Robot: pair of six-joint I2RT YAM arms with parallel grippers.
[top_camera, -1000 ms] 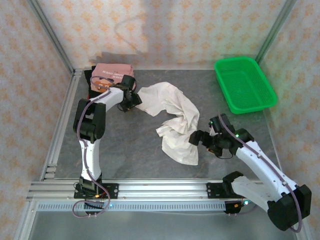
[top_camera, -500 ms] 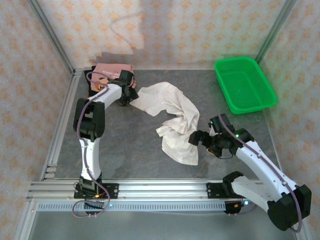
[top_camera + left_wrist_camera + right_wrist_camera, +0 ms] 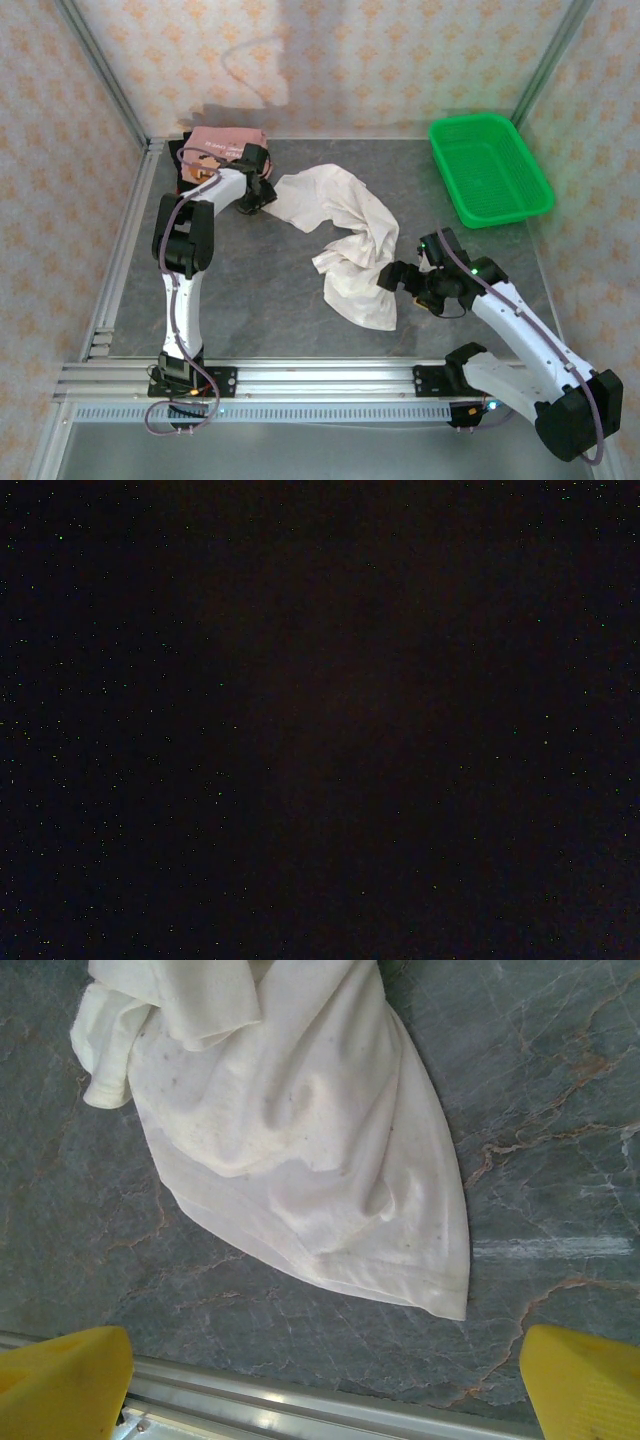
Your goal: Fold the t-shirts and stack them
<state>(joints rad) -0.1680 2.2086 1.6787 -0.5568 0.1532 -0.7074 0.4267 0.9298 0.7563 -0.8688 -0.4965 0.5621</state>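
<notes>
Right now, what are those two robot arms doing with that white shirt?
They are working on a crumpled off-white t-shirt lying in the middle of the table. The left gripper is down at its far corner, beside a folded pink t-shirt; I can't tell whether it has grabbed hold. The right gripper hovers open by the near end, holding nothing. This shirt is not folded yet.

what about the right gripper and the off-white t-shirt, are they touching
Apart. The right wrist view shows bare table between the off-white t-shirt and both yellow fingers of the right gripper.
</notes>
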